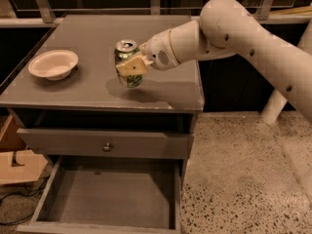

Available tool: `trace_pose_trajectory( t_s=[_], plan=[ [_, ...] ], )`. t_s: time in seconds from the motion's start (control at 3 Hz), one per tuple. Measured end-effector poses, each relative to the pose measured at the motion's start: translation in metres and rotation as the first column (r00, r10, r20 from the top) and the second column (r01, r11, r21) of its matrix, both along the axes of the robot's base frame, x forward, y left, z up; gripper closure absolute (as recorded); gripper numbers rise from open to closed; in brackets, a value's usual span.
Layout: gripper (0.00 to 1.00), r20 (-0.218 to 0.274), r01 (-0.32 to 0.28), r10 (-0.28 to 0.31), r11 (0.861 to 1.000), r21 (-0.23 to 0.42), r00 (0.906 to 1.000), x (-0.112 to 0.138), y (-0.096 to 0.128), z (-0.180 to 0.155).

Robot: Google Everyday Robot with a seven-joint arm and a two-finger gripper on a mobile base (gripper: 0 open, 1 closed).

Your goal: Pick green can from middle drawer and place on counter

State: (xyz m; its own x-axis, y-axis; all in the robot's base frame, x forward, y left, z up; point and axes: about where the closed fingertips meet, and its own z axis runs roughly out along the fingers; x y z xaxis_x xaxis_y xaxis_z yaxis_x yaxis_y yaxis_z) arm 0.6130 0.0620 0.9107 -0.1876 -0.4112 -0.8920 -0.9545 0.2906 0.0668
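Note:
The green can [126, 52], with a silver top and pull tab, stands upright in my gripper [131, 66], which is shut on its side. The can is low over the front middle of the grey counter [97, 28]; whether its base touches the top I cannot tell. My white arm reaches in from the right. Below, the middle drawer [112, 196] is pulled out, and its flat grey floor shows nothing in it.
A white bowl [53, 64] sits on the counter's left side. A closed drawer front with a round knob [107, 146] lies between counter and open drawer. Speckled floor [243, 179] is to the right. A cardboard box [14, 165] stands at the left.

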Motion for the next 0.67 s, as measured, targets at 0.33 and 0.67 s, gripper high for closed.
trace_pose_trajectory(
  t_s=[0.33, 0.67],
  plan=[
    [1.00, -0.011, 0.012, -0.012, 1.000, 0.004, 0.9999, 0.0035, 0.0015, -0.0069],
    [1.00, -0.015, 0.021, -0.021, 1.000, -0.005, 0.9997, 0.0056, 0.0039, -0.0138]
  ],
)
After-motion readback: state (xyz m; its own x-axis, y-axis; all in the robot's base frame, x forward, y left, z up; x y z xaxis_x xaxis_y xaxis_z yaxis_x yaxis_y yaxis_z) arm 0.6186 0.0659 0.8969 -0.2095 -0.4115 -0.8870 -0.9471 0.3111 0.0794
